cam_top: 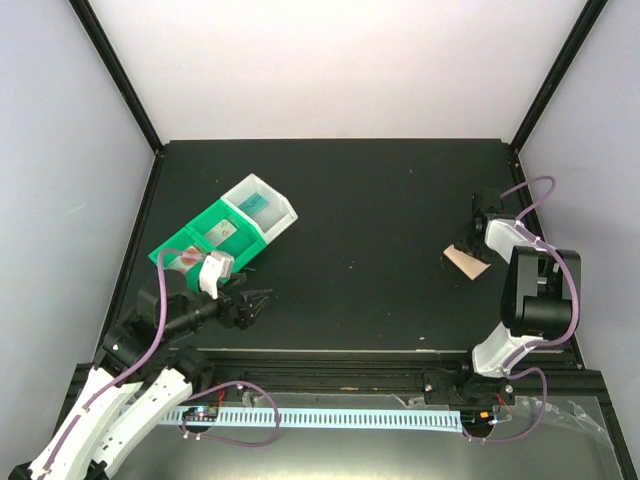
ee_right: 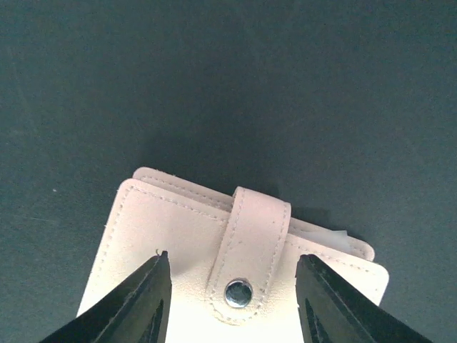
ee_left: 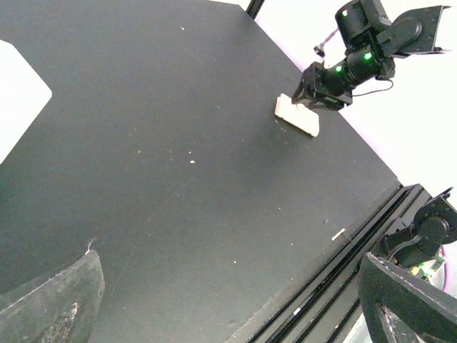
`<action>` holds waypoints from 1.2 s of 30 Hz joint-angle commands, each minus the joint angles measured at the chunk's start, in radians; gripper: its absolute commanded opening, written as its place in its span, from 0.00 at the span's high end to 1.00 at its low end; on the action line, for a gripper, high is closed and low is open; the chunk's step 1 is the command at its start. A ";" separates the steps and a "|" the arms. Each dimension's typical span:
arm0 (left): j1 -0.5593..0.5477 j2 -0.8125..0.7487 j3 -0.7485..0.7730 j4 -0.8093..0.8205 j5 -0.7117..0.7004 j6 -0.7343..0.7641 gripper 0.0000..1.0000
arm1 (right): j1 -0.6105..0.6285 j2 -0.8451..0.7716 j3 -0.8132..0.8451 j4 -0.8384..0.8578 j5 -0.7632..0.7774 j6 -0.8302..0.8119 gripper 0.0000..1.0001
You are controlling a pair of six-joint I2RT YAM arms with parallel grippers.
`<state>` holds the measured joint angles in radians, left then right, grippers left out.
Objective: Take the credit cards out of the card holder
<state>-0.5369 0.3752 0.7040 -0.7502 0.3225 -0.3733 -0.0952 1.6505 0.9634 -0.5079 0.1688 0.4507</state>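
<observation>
The card holder (ee_right: pixel 178 236) is a closed peach-tan folder lying flat, its strap (ee_right: pixel 250 243) snapped shut; it shows at the table's right (cam_top: pixel 468 263) and far off in the left wrist view (ee_left: pixel 296 114). My right gripper (ee_right: pixel 233 256) is open just above it, one finger on each side of the strap (cam_top: pixel 470 240). My left gripper (cam_top: pixel 255 303) is open and empty (ee_left: pixel 230 257) over bare table near the bins. A teal card (cam_top: pixel 258 203) lies in the white bin, a pale grey-white card (cam_top: pixel 225 232) and a card with a red blotch (cam_top: pixel 188 258) in the green bin.
The green bin (cam_top: pixel 205 215) and the white bin (cam_top: pixel 285 212) stand joined at the left of the black table; the white bin's corner shows in the left wrist view (ee_left: pixel 18 93). The table's front rail (ee_left: pixel 335 271) runs below my left gripper.
</observation>
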 commanded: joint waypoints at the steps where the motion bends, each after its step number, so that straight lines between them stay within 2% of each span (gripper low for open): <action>1: 0.007 -0.013 0.015 0.009 0.001 0.017 0.01 | -0.007 0.039 0.017 0.002 -0.029 -0.004 0.52; 17: 0.008 -0.027 0.012 0.019 0.006 0.022 0.01 | 0.009 0.096 -0.021 0.016 -0.202 -0.072 0.59; 36: 0.007 -0.030 0.012 0.012 -0.030 0.004 0.01 | 0.229 0.064 -0.050 -0.041 -0.213 -0.101 0.59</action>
<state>-0.5369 0.3531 0.7040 -0.7483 0.3126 -0.3687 0.0639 1.6951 0.9611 -0.4568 0.0456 0.3485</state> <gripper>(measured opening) 0.989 0.406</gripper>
